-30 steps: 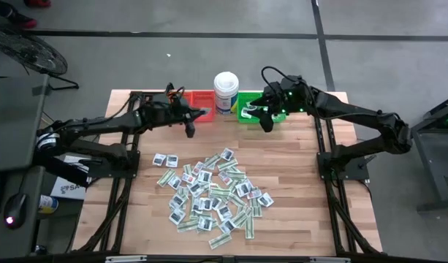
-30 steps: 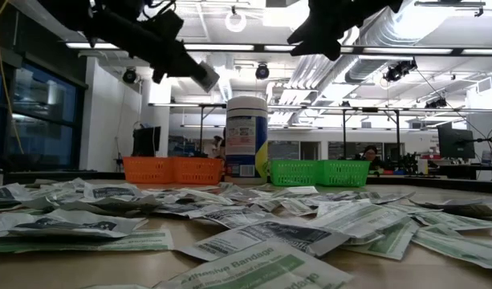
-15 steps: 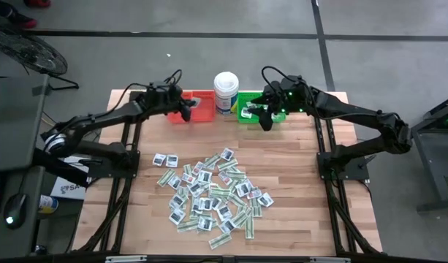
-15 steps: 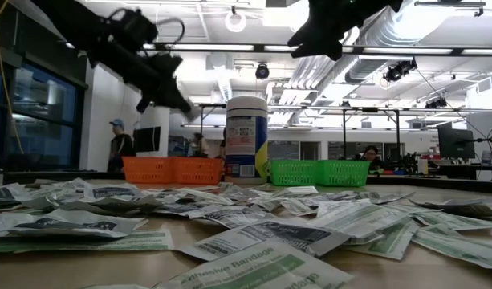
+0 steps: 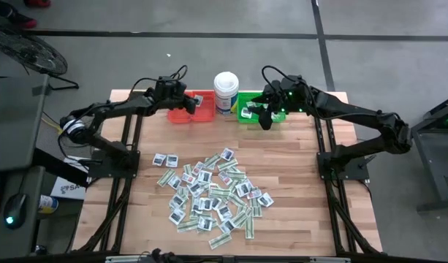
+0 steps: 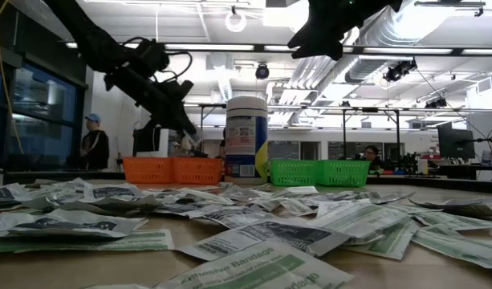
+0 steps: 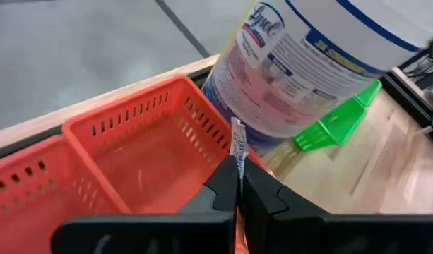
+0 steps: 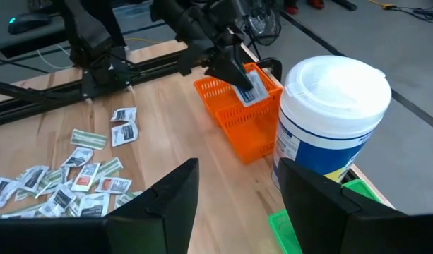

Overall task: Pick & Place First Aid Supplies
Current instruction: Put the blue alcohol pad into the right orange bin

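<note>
Currently: one packet (image 7: 237, 137) over the red bin (image 5: 196, 109); most of the rest in a pile (image 5: 213, 193) on the surface (image 5: 297, 175), near side of the tub (image 5: 226, 90).
Left hand (image 5: 187, 105) pinched shut on the packet's edge, beside the tub. Right hand (image 5: 264, 120) part open, empty, above the green bin (image 5: 247, 109). Packets look light, thin, limp, probably slick; best nipped at a free edge.
</note>
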Available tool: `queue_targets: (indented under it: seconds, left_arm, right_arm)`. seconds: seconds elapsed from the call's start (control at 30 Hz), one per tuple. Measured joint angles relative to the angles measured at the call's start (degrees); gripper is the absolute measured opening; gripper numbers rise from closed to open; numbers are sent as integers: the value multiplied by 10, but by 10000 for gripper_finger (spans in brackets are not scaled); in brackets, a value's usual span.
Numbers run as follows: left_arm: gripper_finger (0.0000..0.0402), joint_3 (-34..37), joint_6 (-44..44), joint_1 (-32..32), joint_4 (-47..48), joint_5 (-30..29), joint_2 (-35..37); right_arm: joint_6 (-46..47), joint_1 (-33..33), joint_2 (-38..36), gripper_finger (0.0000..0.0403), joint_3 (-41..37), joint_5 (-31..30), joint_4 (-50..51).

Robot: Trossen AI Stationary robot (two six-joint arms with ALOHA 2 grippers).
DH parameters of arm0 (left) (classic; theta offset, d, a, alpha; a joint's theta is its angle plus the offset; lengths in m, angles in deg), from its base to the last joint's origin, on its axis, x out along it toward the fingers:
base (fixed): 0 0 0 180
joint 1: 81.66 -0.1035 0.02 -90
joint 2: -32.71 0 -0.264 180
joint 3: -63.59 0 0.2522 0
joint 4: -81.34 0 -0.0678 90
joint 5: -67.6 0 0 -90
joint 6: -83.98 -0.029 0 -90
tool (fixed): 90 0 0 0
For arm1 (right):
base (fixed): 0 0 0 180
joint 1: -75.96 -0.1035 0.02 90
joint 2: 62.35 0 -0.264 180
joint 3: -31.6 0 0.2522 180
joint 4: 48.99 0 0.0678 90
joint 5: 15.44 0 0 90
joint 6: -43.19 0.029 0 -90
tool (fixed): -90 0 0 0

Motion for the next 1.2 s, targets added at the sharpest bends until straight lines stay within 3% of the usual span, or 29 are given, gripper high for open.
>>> queue_targets:
  seconds: [0.27,0.57,0.7,0.87,1.0,1.2]
  left_arm:
    - [0,-92,-4,0,87,-11,-60]
    - [4,-99,-31,0,148,-3,-82]
    - [40,-99,-50,0,139,18,-87]
    - [122,-99,-52,5,139,18,-87]
    - [174,-99,-61,4,139,52,-87]
    - [183,-99,-109,18,138,125,-79]
  right_arm:
    - [0,0,0,188,0,-5,0]
    - [0,0,0,188,0,-4,0]
    - [0,0,0,188,0,-3,0]
    - [-3,0,0,188,0,-2,0]
    - [2,0,0,188,0,-2,11]
    - [37,-1,0,188,-1,2,62]
